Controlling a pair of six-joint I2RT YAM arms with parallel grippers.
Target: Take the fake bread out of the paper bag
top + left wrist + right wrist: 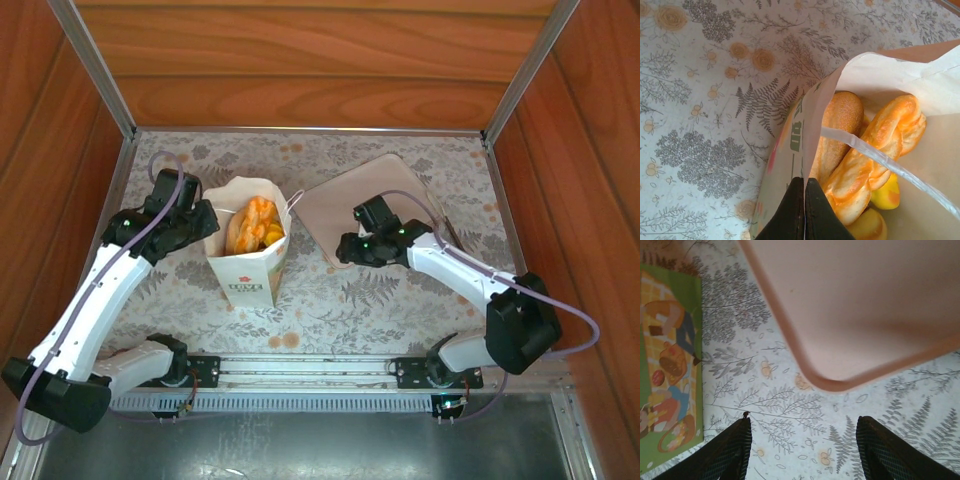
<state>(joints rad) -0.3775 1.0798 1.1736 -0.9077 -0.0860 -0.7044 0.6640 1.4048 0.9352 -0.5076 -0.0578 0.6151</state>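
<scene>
My left claw (804, 212) was clenched on the bag's (890, 75) rim, one finger inside the wall and one outside; my wrist camera gave that pinch close up. The same view showed the bread (875, 150) still packed inside the bag, a long bun beside a twisted loaf, with a white handle (880, 160) crossing them. From above, the bag stood upright on the bench (340, 300). My right claw (802, 437) hung released to the right of the bag, just off a tray's (865, 315) corner. Its own camera caught the bag's green printed side.
</scene>
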